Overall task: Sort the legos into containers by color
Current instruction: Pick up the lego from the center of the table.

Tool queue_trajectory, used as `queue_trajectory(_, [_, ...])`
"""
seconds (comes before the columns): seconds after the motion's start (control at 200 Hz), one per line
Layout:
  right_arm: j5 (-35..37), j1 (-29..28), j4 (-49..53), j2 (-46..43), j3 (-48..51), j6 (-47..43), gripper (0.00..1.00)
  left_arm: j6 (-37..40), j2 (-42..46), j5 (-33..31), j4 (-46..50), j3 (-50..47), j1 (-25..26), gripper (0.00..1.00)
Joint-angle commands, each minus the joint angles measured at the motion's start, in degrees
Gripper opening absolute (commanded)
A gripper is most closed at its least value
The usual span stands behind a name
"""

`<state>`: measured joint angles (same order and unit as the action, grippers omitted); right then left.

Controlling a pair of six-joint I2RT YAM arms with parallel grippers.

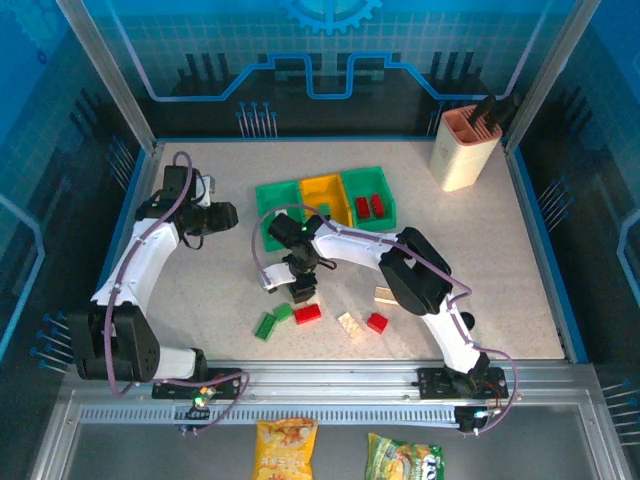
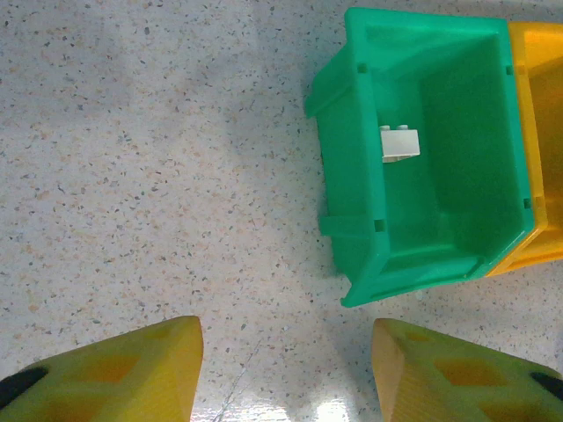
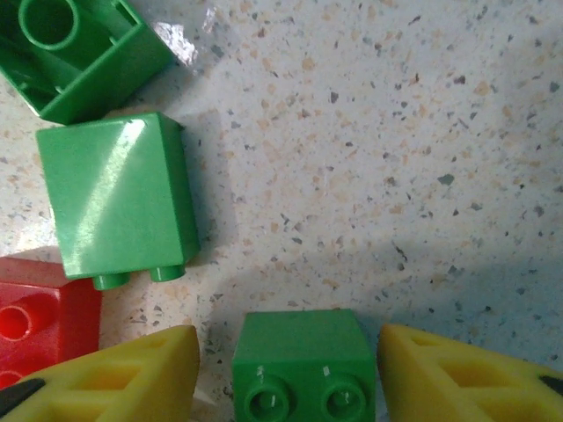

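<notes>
A green brick (image 3: 303, 362) lies on the desk between the fingers of the right tool (image 3: 288, 347). The jaws stand apart around it, with a sliver of desk showing on one side, so it is not clamped. Just beside it lie a second green brick (image 3: 119, 198), an overturned green brick (image 3: 75, 53) and a red brick (image 3: 40, 325). Farther along the same loose row are a cream brick (image 1: 350, 325), another red brick (image 1: 377, 322) and a tan brick (image 1: 387, 294).

The right green bin (image 1: 366, 174) holds two red bricks (image 1: 369, 207), and the left green bin (image 2: 352, 202) holds one white brick (image 2: 400, 143). The right arm crosses the yellow bin (image 1: 322, 181) between them, so I cannot see all of its contents. More bricks lie outside than in, so I judge the sorting well short of half done.

The left tool (image 2: 286, 352) hovers near the left green bin, fingers apart over bare desk, holding nothing.

The desk (image 1: 520, 260) is pale and speckled, inside a metal-framed, blue-lit enclosure. A cream holder with pink rim (image 1: 462, 150) stands at the far right corner. Two snack packets (image 1: 285, 448) lie beyond the near rail.
</notes>
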<state>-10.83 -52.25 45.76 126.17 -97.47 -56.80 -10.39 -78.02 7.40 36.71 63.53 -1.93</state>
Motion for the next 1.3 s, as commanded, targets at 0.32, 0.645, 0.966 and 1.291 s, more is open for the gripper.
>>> queue_trajectory(0.32, [-0.7, -1.0, 0.3, 0.3, -0.7, 1.4, 0.44, -0.1, 1.3, 1.3, -0.9, -0.5, -0.6, 0.54])
queue_trajectory(0.645, [-1.8, -0.7, 1.5, -0.7, -2.2, 2.2, 0.36, -0.1, 1.1, 1.3, -0.9, -0.4, -0.6, 0.54])
queue_trajectory(0.966, [-1.3, 1.6, -2.7, -3.8, -1.4, 12.9, 0.34, -0.1, 0.8, 1.6, -0.7, -0.2, -0.6, 0.54])
queue_trajectory(1.291, [2.7, 5.9, -3.6, -9.7, 0.4, 35.8, 0.32, -0.1, 0.6, 1.6, -0.8, -0.1, -0.6, 0.54])
